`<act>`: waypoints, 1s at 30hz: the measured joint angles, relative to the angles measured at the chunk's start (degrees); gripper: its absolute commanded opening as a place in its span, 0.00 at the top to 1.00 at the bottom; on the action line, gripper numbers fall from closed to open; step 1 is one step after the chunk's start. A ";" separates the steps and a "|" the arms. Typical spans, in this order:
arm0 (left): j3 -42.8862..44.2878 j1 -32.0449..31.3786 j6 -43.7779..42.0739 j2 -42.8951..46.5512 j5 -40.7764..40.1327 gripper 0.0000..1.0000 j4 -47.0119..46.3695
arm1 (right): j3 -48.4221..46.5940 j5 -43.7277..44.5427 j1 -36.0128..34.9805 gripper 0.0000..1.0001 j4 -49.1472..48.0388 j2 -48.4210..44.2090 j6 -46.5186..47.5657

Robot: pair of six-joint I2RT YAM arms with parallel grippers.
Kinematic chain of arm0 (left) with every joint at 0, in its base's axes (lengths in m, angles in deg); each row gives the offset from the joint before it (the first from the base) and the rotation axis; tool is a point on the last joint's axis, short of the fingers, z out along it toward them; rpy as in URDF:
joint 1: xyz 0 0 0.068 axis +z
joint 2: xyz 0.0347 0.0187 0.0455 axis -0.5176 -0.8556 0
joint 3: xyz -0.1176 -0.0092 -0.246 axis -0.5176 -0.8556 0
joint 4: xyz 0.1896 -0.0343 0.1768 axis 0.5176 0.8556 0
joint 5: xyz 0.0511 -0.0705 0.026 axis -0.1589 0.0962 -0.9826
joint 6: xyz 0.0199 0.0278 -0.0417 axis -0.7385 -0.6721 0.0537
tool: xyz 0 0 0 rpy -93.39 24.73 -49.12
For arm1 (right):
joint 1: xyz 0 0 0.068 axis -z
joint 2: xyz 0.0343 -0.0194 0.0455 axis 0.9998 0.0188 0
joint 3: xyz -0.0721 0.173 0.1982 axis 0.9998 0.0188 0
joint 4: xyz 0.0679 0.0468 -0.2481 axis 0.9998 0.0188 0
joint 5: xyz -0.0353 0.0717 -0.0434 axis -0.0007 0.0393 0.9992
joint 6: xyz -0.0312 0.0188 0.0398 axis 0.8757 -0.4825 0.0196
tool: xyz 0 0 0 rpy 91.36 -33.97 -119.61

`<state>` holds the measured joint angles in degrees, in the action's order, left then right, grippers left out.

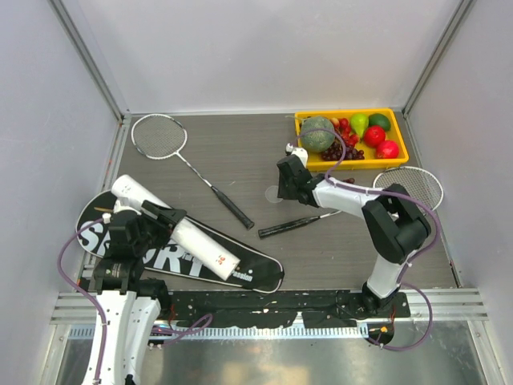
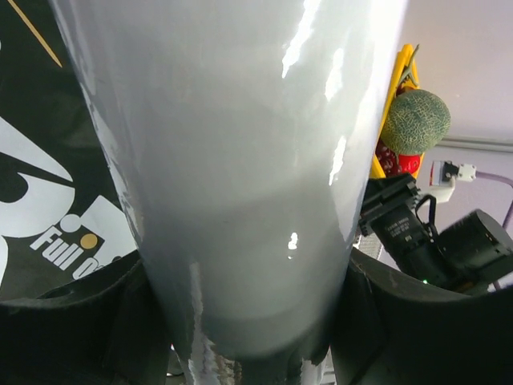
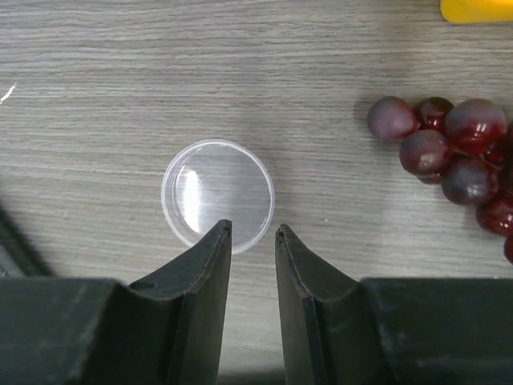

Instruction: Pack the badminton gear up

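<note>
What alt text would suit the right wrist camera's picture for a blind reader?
Two dark fingers of the right gripper, slightly apart, point at a clear round plastic lid lying flat on the grey wood-grain table. Dark red grapes lie to its right, a yellow tray corner beyond them.

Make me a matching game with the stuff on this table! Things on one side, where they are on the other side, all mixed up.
Things:
1. white tube
2. clear round lid
3. melon
4. grapes

Places:
A. inside the yellow tray
B. on the table, just ahead of the right pincer
C. in the air above the black bag, gripped by the left pincer
D. on the table, near the tray's corner

Pairs: 1-C, 2-B, 3-A, 4-D
</note>
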<state>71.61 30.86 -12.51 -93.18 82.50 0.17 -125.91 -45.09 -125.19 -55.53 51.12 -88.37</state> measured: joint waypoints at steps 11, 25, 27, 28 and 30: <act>0.00 0.00 1.53 0.00 2.54 1.00 0.42 | -4.00 -0.20 0.85 0.67 2.82 7.04 -0.66; 0.09 0.00 2.95 0.00 3.80 1.00 1.73 | -9.92 0.85 0.90 0.85 6.99 10.93 -1.27; 0.11 0.00 3.32 0.00 3.85 1.00 1.77 | -10.64 1.42 0.87 0.94 7.98 11.30 -1.18; 0.11 0.00 3.74 -0.02 3.96 1.00 1.77 | -10.75 1.64 0.87 0.95 8.17 11.37 -1.03; 0.11 0.00 4.50 -0.07 4.39 1.00 1.75 | -10.78 1.95 0.87 0.95 8.31 11.37 -0.87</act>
<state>71.72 30.86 -8.01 -93.25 86.89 1.92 -136.69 -43.14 -124.32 -47.23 62.48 -89.24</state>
